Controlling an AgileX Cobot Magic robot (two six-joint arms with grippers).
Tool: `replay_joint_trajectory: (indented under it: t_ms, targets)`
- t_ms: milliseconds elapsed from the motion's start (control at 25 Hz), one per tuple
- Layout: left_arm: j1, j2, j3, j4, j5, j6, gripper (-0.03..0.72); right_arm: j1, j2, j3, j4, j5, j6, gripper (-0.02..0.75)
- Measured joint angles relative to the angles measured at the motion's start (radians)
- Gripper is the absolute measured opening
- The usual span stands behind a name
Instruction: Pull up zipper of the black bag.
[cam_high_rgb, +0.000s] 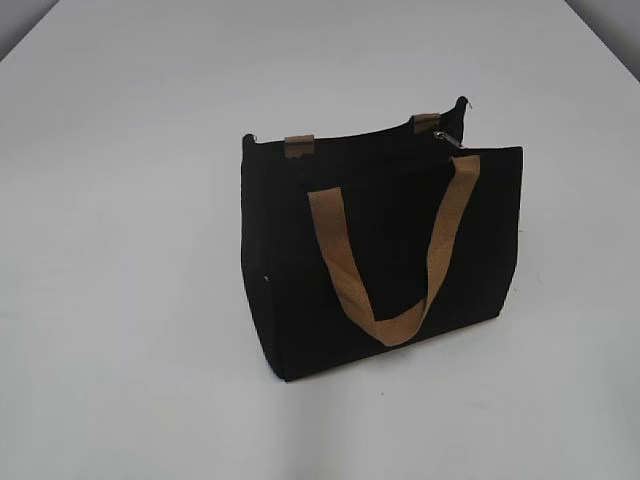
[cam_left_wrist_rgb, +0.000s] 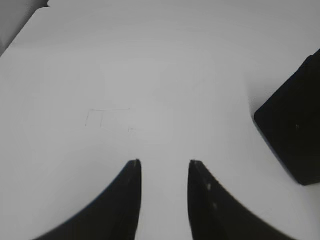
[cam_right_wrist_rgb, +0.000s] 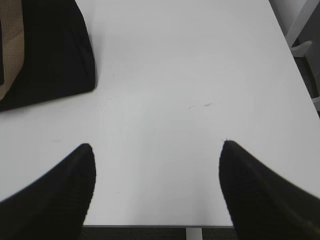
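Observation:
The black bag (cam_high_rgb: 380, 260) stands upright in the middle of the white table, with a tan strap handle (cam_high_rgb: 390, 270) hanging down its near side. The zipper runs along its top edge, and its small silvery pull (cam_high_rgb: 447, 139) sits at the right end. Neither gripper shows in the exterior view. In the left wrist view the left gripper (cam_left_wrist_rgb: 164, 162) is open and empty over bare table, with a corner of the bag (cam_left_wrist_rgb: 295, 130) to its right. In the right wrist view the right gripper (cam_right_wrist_rgb: 157, 146) is wide open and empty, with the bag (cam_right_wrist_rgb: 55, 55) at the upper left.
The white table (cam_high_rgb: 120, 300) spreads around the bag. Its edge (cam_right_wrist_rgb: 160, 226) shows under the right gripper, with a table leg below. Faint pencil marks (cam_left_wrist_rgb: 107, 120) lie on the table ahead of the left gripper. Dark floor shows at the table's far corners.

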Motion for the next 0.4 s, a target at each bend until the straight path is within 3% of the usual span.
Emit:
replay_joint_trajectory:
  t_ms: [400]
  targets:
    - [0.000, 0.000, 0.000, 0.000, 0.000, 0.000, 0.242, 0.000, 0.000, 0.000, 0.000, 0.000, 0.000, 0.592]
